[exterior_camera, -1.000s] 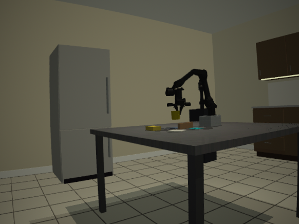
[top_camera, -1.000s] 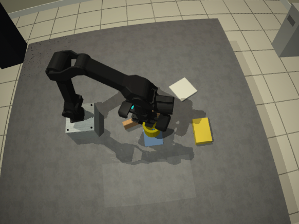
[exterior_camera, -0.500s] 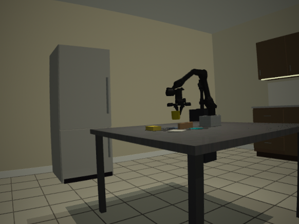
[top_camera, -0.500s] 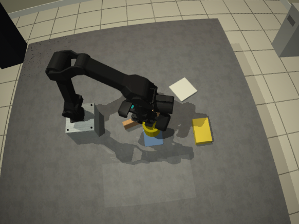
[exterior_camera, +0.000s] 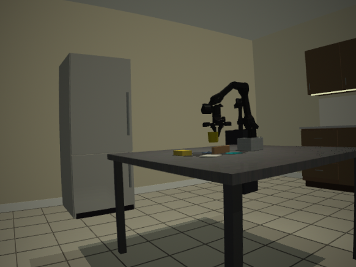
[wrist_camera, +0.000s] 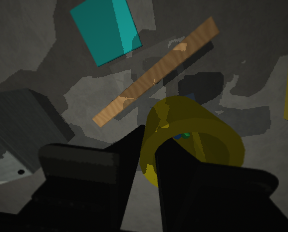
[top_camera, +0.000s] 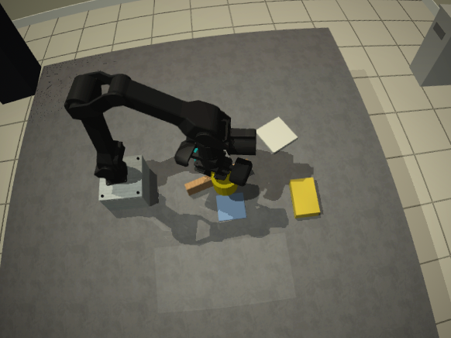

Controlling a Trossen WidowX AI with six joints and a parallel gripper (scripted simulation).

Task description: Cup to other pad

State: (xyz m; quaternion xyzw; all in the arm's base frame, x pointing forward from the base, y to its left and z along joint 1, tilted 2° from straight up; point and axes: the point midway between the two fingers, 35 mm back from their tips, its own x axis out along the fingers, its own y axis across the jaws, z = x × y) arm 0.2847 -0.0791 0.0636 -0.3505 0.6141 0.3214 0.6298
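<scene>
Grip: while the arm is carrying it, the gripper (wrist_camera: 149, 150) is pinching the wall of the yellow cup (wrist_camera: 192, 135); one of the fingers is reaching inside the rim, the other is pressing on the outside.
Cup: hanging clear of the surface (exterior_camera: 244, 162), as the exterior view is showing (exterior_camera: 213, 136); from above it is sitting over the far edge of the blue pad (top_camera: 231, 208); it is looking roughly upright in the exterior view.
Marbles: a green and a blue speck are showing inside the cup in the wrist view; no marble is lying on the surface as far as I can tell.
Done: grasping and lifting are looking finished.
Left: carrying the cup across to the teal pad, which is lying across the wooden block from the blue one; lowering it; letting go; none of this is looking started.
Clutter: a wooden block (top_camera: 198, 186) is lying across the cup's path; a yellow block (top_camera: 304, 197) is lying off to the side.
Top view: showing the blue pad, while the arm is hiding most of the teal one and part of the cup.
Exterior view: giving the height above the surface, which the other two are not giving.
Wrist view: giving the pinch and the cup's contents; the teal pad (wrist_camera: 105, 29) is showing here too; the white slab is not appearing.
</scene>
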